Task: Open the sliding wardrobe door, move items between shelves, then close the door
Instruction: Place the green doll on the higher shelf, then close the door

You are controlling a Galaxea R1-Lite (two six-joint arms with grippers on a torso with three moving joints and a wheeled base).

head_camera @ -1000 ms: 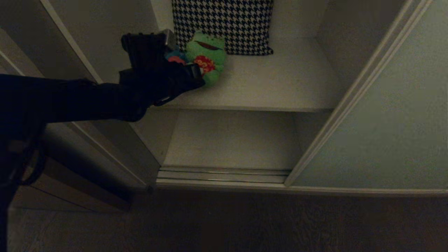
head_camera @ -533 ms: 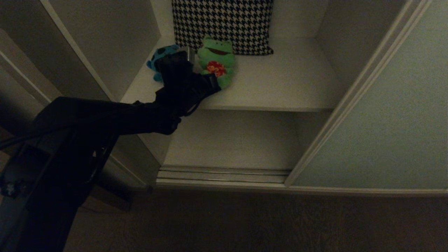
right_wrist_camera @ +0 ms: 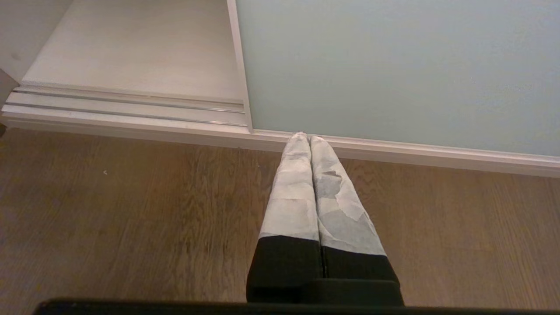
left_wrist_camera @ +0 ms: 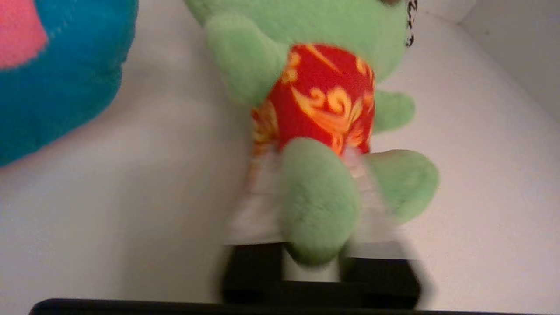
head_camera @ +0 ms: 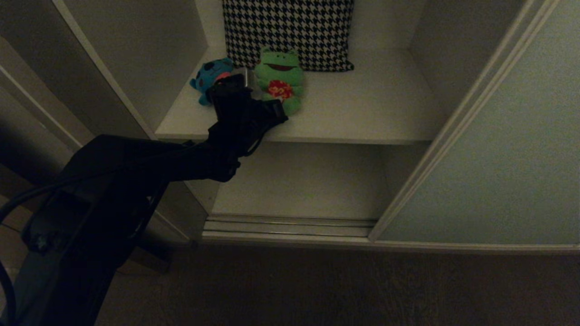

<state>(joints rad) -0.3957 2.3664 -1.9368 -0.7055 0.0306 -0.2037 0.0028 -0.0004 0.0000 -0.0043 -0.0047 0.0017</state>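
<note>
The sliding door (head_camera: 498, 149) stands pushed to the right, leaving the left half of the wardrobe uncovered. Inside are 2 shelves: the upper shelf (head_camera: 362, 108) and the lower shelf (head_camera: 299, 181), which has nothing on it in view.

On the upper shelf, toward its left end, sit 2 plush toys side by side. The blue toy (head_camera: 209, 78) is at the far left, close to the white side wall. The green frog (head_camera: 278, 79), with its red flowered belly, sits upright just to the right of it. Behind both, a houndstooth cushion (head_camera: 290, 31) leans against the back wall.

The left gripper (left_wrist_camera: 317, 210) reaches in from the near left, over the front edge of the upper shelf. Its 2 fingers (left_wrist_camera: 251, 214) stand a little apart on either side of the frog's near leg; whether they press the leg or only flank it cannot be told, as they are blurred. The frog rests on the shelf.

The right gripper (right_wrist_camera: 309, 139) hangs low over the wooden floor (right_wrist_camera: 131, 210), near the bottom rail of the door, its fingers pressed together with nothing between them.
</note>
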